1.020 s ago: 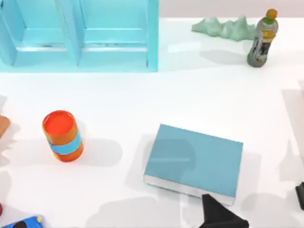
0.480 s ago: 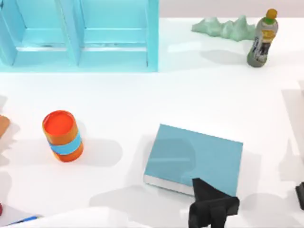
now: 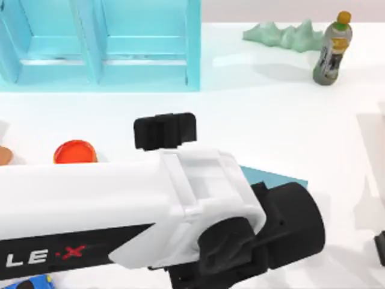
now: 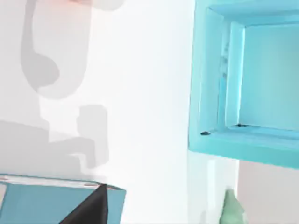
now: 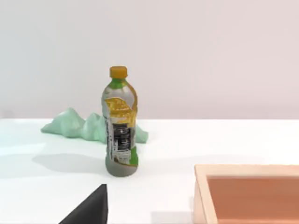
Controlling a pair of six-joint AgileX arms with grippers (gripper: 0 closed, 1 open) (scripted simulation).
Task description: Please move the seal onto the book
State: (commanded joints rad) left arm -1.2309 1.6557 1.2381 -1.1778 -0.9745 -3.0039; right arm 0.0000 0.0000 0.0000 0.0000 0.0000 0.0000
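While the left arm (image 3: 120, 211) was stretched across the middle of the top view, it covered most of the book (image 3: 274, 179), so just a teal corner poked out past the wrist. Its end effector was hidden under the arm, so I couldn't tell if the fingers were apart or together. Couldn't spot the seal anywhere. The orange can (image 3: 75, 152) peeked out behind the arm, with the blue shelf unit (image 3: 102, 45) at the back of the bench (image 3: 271, 114).

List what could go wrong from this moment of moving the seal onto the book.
1. The left arm stretches high above the table over the book, so the top view cannot confirm any placement.
2. The orange can sits right beside that arm; a sideways sweep might topple it.
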